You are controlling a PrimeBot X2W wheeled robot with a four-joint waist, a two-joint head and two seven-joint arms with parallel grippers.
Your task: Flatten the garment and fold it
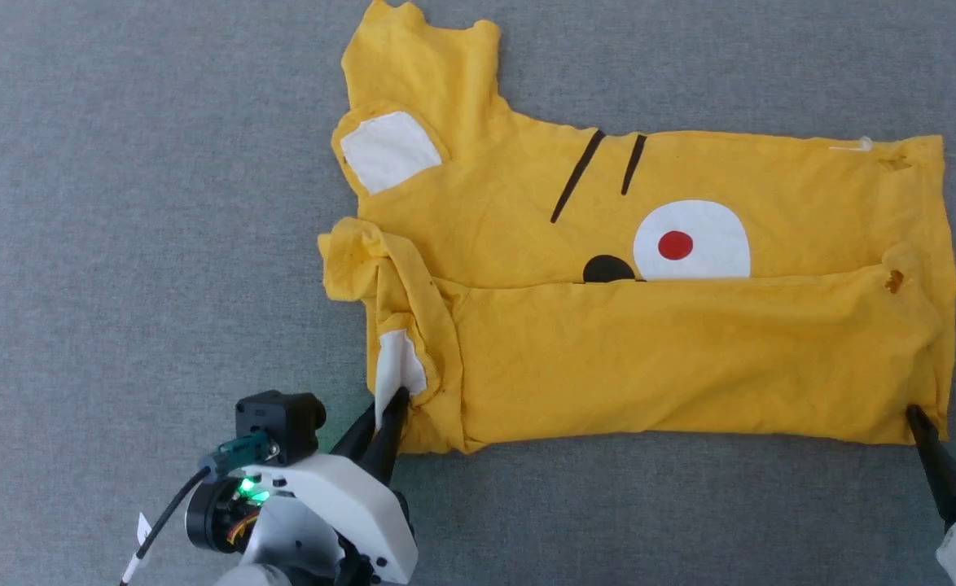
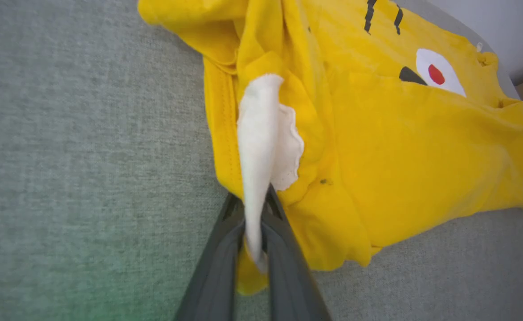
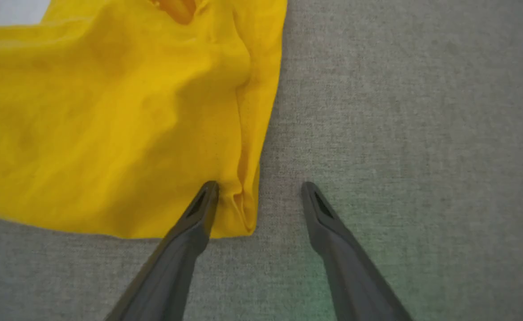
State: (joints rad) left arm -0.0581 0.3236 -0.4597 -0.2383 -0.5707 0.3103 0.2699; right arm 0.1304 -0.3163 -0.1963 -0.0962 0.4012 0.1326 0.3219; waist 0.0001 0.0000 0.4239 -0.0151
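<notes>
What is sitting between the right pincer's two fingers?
The corner edge of the garment and bare grey surface, seen in the right wrist view; the right pincer stands open astride them.

garment (image 1: 649,358) on surface (image 1: 120,244), jaws of left gripper (image 1: 395,400) at near-left corner, of right gripper (image 1: 943,412) near-right

support: grey woven surface (image 1: 120,244), flat | on it: yellow T-shirt (image 1: 690,358), spread sideways | fold: near half laid over printed face | left end: far sleeve flat, near sleeve bunched
</notes>
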